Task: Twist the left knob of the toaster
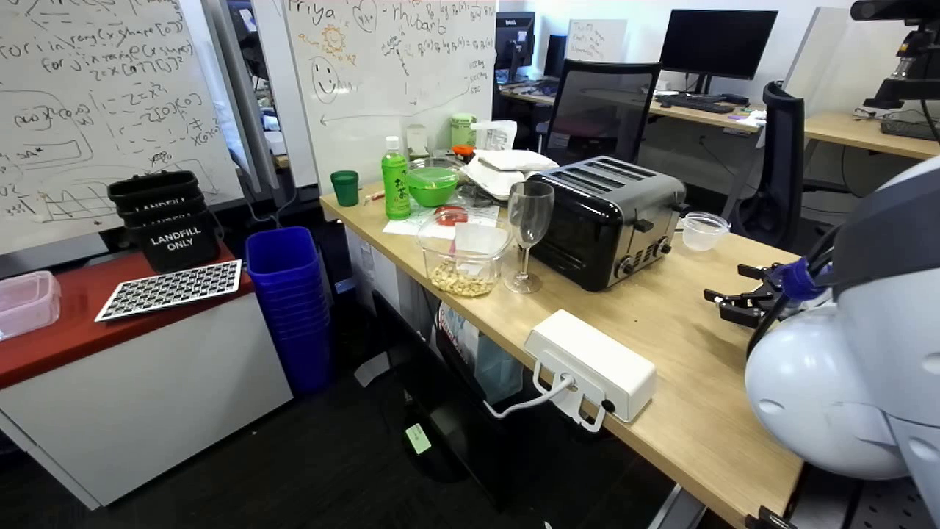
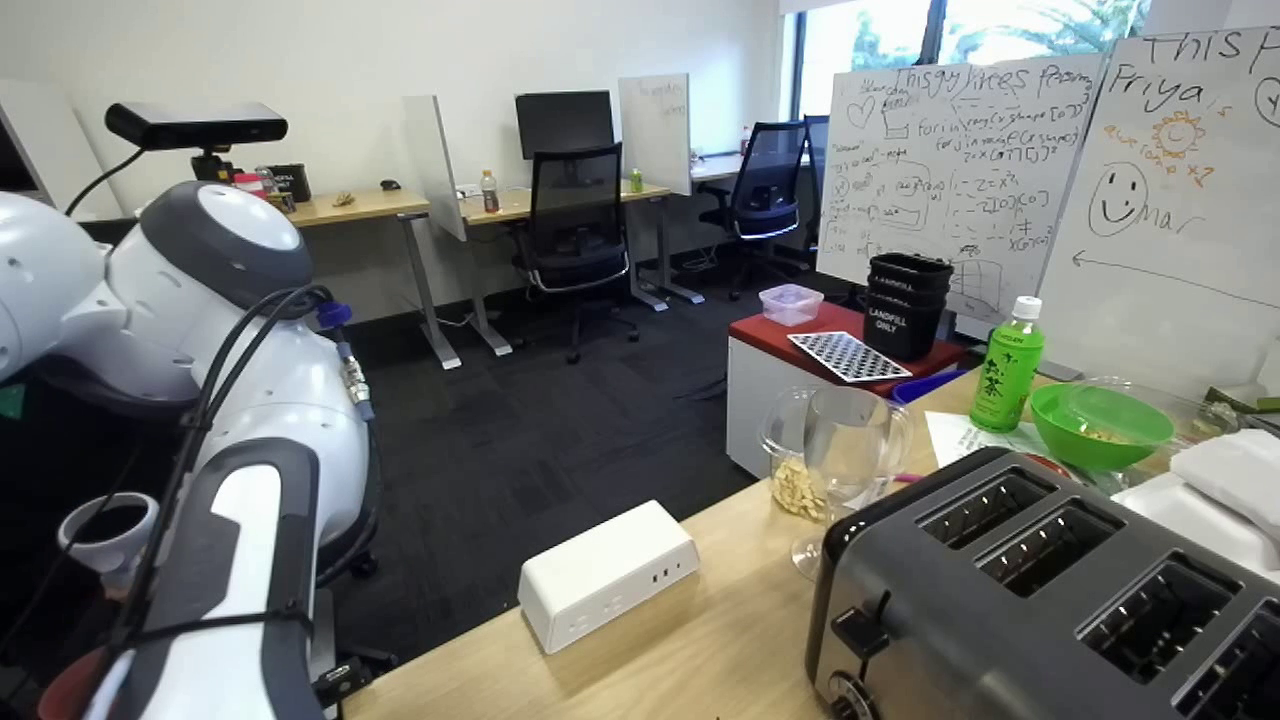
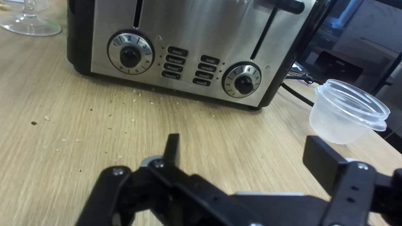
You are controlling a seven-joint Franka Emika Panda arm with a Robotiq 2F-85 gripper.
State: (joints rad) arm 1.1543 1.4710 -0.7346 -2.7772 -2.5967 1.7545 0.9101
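The toaster, black-sided with a shiny silver front and top, stands on the wooden table in both exterior views (image 1: 580,228) (image 2: 960,590) and the wrist view (image 3: 194,28). Its left knob (image 3: 130,57) has a black centre and a numbered silver dial. That knob also shows in both exterior views (image 1: 626,266) (image 2: 848,692). The right knob (image 3: 244,84) sits across the button columns. My gripper (image 3: 242,147) is open and empty above the table, in front of the toaster and apart from it. It also shows in an exterior view (image 1: 725,283).
A wine glass (image 1: 529,220) stands beside the toaster's left side, near a clear container of nuts (image 1: 463,279). A clear plastic cup (image 3: 348,113) stands to the toaster's right. A white socket box (image 1: 595,360) sits at the table edge. A green bottle (image 1: 396,184) stands farther back.
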